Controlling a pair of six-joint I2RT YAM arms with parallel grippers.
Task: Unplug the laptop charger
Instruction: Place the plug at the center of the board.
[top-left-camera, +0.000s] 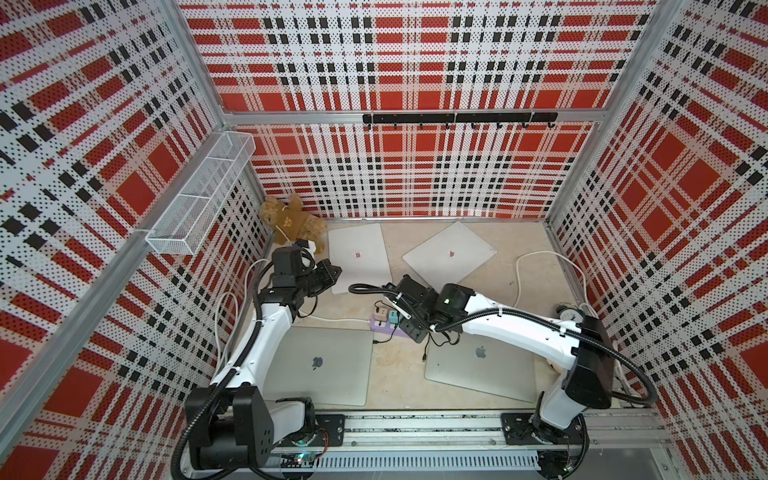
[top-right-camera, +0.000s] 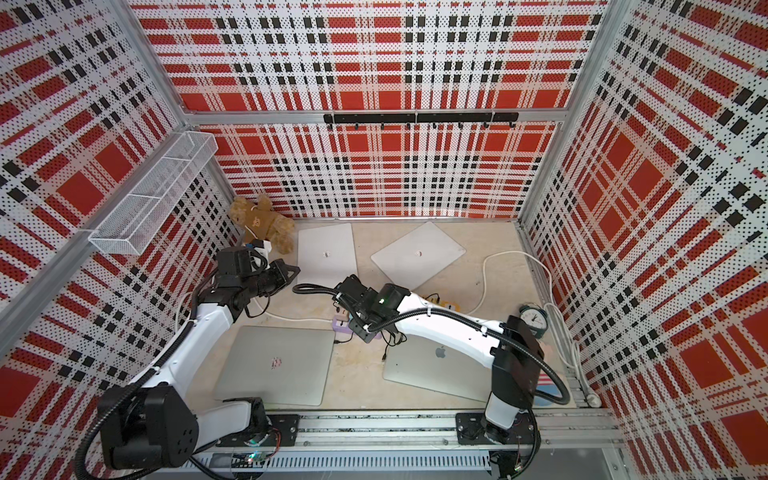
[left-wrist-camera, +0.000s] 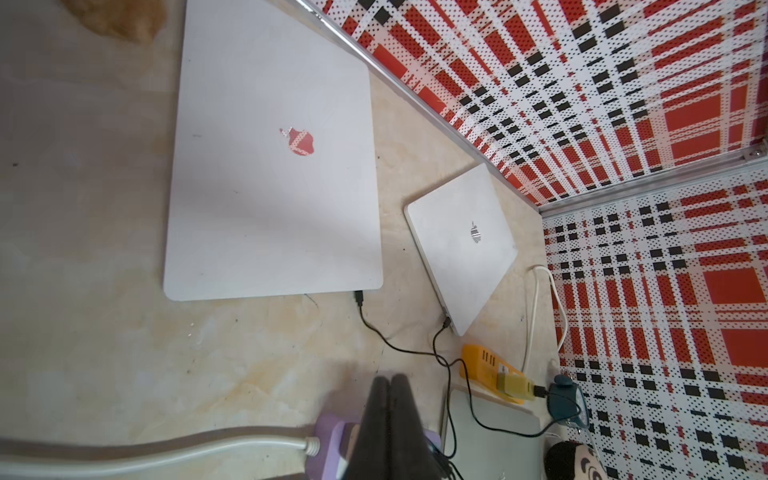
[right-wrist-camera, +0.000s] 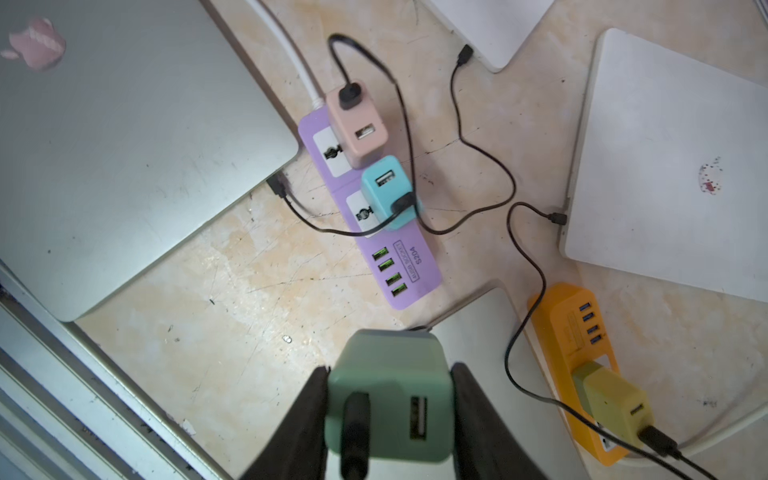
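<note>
In a top view the right arm reaches low from the surface's front right corner to its middle, over the purple strip. From the left wrist, the left pincer is pressed together, idle. From the right wrist, the right pincer pinches the green charger, seemingly clear of sockets; I'd lift straight, minding its cable.

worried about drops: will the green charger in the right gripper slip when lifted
The green charger looks rigid and compact, probably light; its flat sides suit the right gripper. Its thin black cable looks floppy, likely to trail and tug.
</note>
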